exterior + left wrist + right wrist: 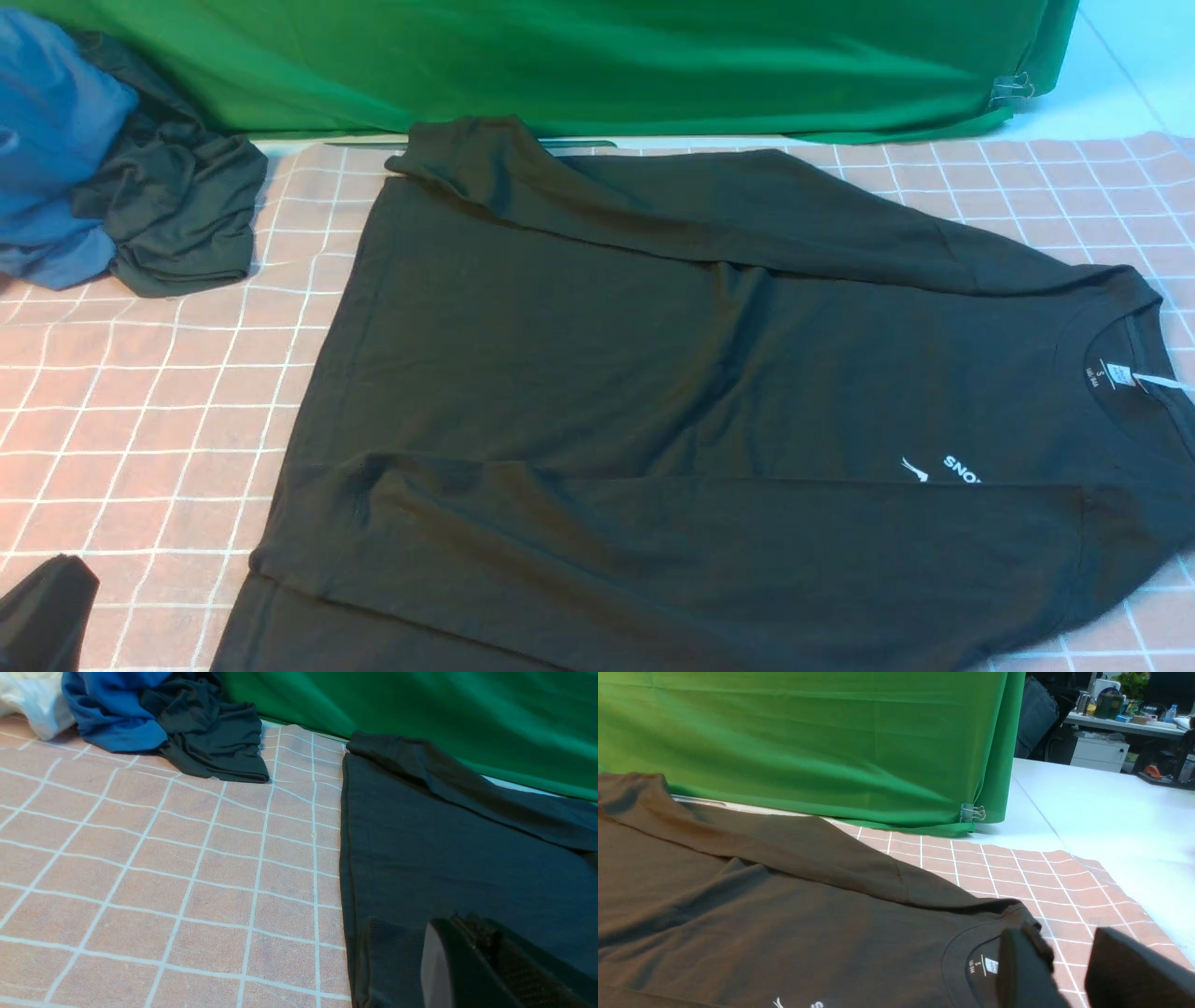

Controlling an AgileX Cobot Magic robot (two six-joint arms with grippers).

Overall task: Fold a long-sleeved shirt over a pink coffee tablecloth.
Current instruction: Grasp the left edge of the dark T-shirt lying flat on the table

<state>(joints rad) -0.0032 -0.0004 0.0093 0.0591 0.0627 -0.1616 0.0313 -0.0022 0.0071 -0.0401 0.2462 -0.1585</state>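
A smooth white tabletop [1111,84] is left bare only at 1 o'clock. The rest is covered by a wide dusty-pink cloth [140,420] gridded with thin white lines. On it a large, very dark long-sleeved crew-neck shirt [653,373] is spread flat, neck towards 3 o'clock, both sleeves laid over the body. At 10 o'clock a smaller dark garment [177,215] is bunched with blue cloth [47,140].
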